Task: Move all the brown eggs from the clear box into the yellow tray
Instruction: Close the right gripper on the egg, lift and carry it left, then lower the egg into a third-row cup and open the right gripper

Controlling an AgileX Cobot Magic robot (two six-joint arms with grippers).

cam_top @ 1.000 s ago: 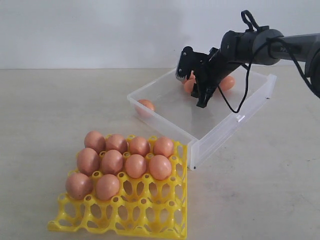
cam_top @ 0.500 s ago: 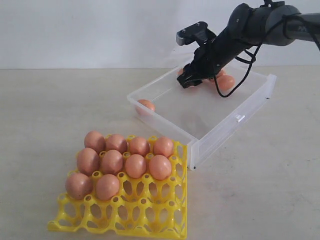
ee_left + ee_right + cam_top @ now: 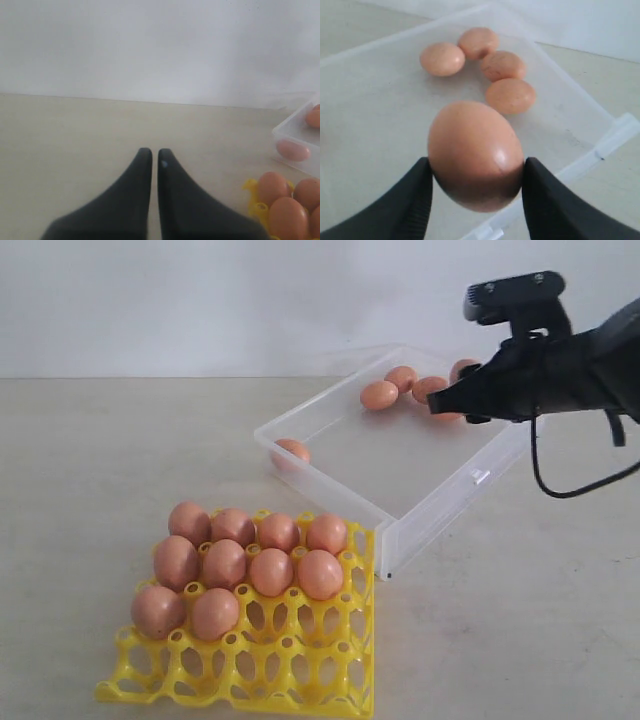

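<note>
My right gripper (image 3: 450, 403) hangs above the right part of the clear box (image 3: 425, 508), shut on one brown egg (image 3: 476, 155) that sits between its two black fingers. In the exterior view that egg is almost hidden behind the gripper. Several brown eggs (image 3: 379, 394) lie loose at the box's far end, and one egg (image 3: 291, 450) lies in its left corner. The yellow tray (image 3: 300, 662) in front holds several brown eggs (image 3: 272, 571) in its back rows. My left gripper (image 3: 154, 152) is shut and empty over bare table, left of the tray.
A white wall stands behind the beige table (image 3: 100, 460). The box's latch tab (image 3: 481, 477) faces front right. The tray's front cups (image 3: 255, 665) hold nothing. A black cable (image 3: 560, 490) loops under the right arm.
The right gripper has risen out of the far end of the box and swung right, carrying an egg. The eggs it covered now show.
</note>
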